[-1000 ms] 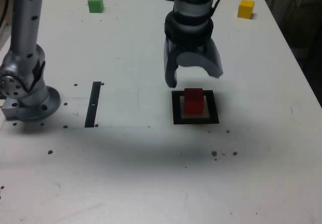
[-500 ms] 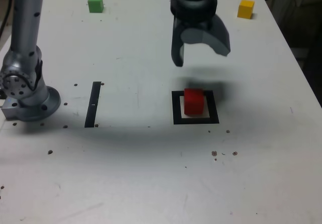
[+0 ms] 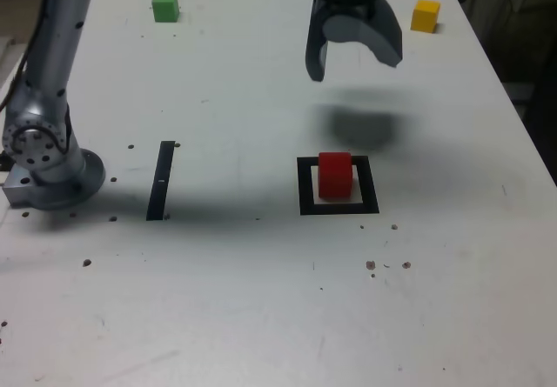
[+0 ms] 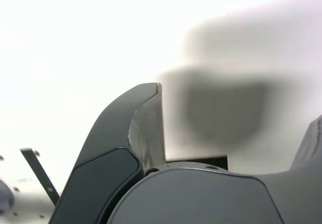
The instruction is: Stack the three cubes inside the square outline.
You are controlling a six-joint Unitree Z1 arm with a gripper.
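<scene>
Exterior view: the gripper (image 3: pixel 352 52), jaws spread and empty, has lifted off the red cube (image 3: pixel 335 175) left in the square outline (image 3: pixel 338 186), moving far toward the yellow cube (image 3: pixel 426 15). Green cube (image 3: pixel 165 6) waits far left on the worktop (image 3: pixel 244 100). One placed; yellow probably next.

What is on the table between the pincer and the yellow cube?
Nothing. In the exterior view, only bare white table lies between the open, empty pincer and the yellow cube near the far edge.
</scene>
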